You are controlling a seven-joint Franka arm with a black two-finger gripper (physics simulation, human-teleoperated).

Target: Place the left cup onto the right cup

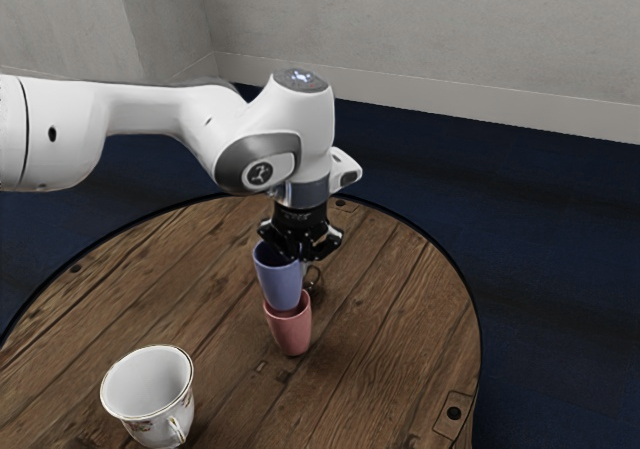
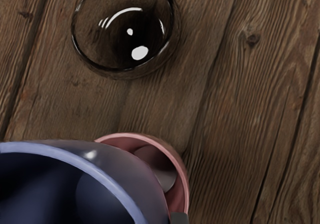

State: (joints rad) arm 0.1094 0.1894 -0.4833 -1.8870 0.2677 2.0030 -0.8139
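Black two-finger gripper point(image 1: 300, 247) right over tilted blue ceramic cup point(image 1: 279, 277), bottom nested in pink cup point(image 1: 290, 327) beneath; whether gripped, cannot tell. Clear glass cup point(image 2: 124, 29) near the gripper, white teacup point(image 1: 150, 389) well apart on round wooden table point(image 1: 400, 309).

White arm point(image 1: 150, 119), grey joint cap point(image 1: 262, 172), black pincer point(image 1: 298, 255)

round wooden table point(image 1: 400, 299) with a pink cup point(image 1: 290, 331), white cup point(image 1: 150, 389) and glass cup point(image 2: 125, 29)
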